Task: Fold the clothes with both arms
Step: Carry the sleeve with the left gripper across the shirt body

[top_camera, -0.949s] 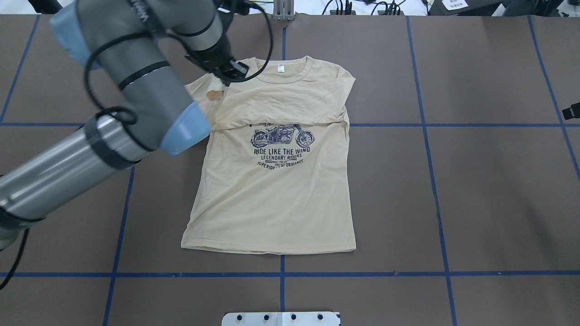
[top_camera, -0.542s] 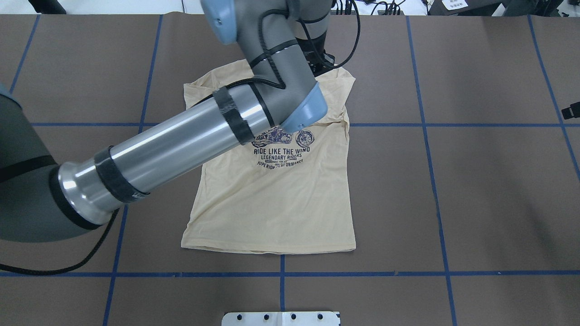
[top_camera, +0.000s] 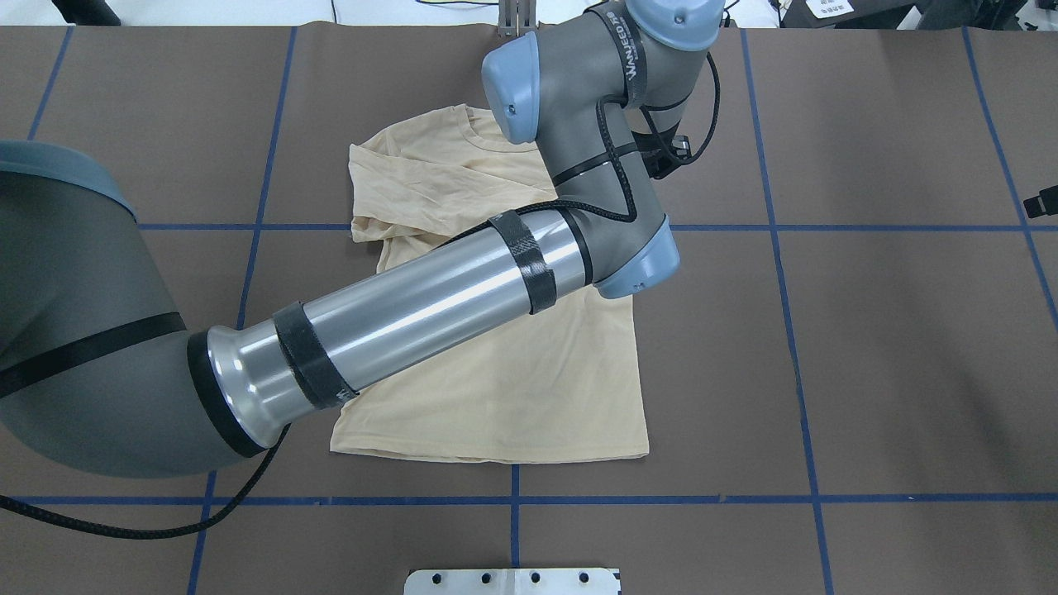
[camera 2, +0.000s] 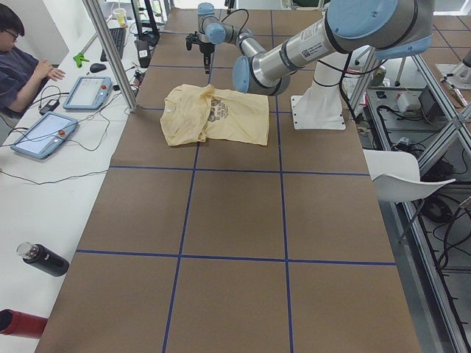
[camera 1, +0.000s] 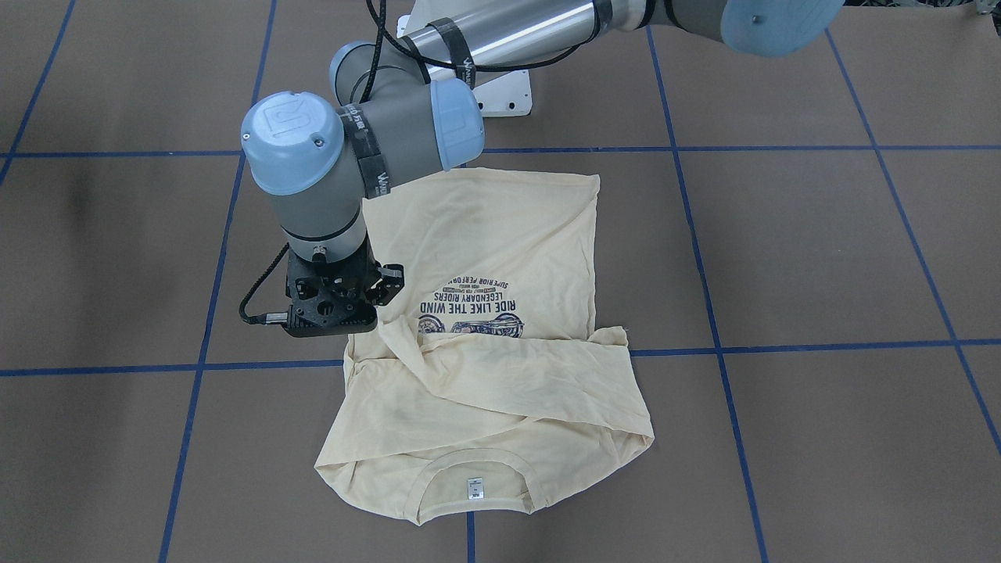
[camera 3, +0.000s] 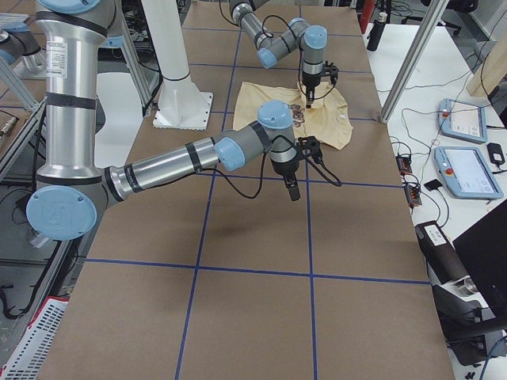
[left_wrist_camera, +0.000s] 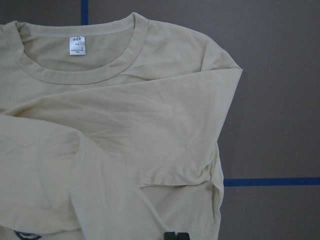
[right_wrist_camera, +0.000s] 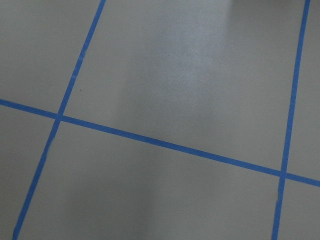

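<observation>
Evidently the left pincer pinches a sleeve of the T-shirt.

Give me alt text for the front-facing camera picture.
A cream T-shirt lies on a brown table gridded with blue tape, collar toward the camera, sleeves folded across its chest. The left arm reaches over it, black gripper at the shirt's edge.

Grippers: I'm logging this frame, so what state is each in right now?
Left gripper: closed above the shirt; whether it holds it is unclear.
Right gripper: cannot tell.
</observation>
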Available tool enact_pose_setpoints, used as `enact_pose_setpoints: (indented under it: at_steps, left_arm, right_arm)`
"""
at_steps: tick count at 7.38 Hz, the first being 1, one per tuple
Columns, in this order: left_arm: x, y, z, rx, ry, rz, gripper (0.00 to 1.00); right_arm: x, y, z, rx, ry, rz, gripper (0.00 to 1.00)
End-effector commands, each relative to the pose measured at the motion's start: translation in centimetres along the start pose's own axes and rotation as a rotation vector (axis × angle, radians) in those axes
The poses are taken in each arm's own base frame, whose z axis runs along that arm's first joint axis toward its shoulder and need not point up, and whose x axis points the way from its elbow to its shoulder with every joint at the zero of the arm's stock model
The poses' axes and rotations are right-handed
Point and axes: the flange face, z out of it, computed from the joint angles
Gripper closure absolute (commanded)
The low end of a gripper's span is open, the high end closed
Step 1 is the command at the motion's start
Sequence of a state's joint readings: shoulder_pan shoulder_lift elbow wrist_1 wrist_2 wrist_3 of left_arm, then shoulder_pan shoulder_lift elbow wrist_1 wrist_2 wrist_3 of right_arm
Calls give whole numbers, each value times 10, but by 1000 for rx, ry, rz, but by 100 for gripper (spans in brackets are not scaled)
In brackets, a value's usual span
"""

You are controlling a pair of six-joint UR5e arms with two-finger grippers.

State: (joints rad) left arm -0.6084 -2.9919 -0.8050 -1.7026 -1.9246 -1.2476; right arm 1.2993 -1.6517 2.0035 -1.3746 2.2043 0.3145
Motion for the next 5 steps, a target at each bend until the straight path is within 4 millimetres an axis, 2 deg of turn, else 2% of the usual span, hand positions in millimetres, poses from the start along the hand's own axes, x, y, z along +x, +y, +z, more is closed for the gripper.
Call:
enact_pose_setpoints:
  at_steps: [1,2,3,4,5]
  left_arm:
    - [10,7,-3,8,25,13,0]
    - [10,9,-8,10,33,74,0]
    - [-2,11,-7,16,42,141,0]
    - [-30,17,-2,29,67,188,0]
    - [-66,24,7,34,73,213,0]
  right_arm:
    - [0,0,0,1,0,1,0]
    - [-2,-1,-2,6,-2,5,0]
    - [-13,-9,-7,22,-15,72,0]
    - [-37,-13,-3,49,-58,104,0]
    - [-74,-10,12,59,-114,157,0]
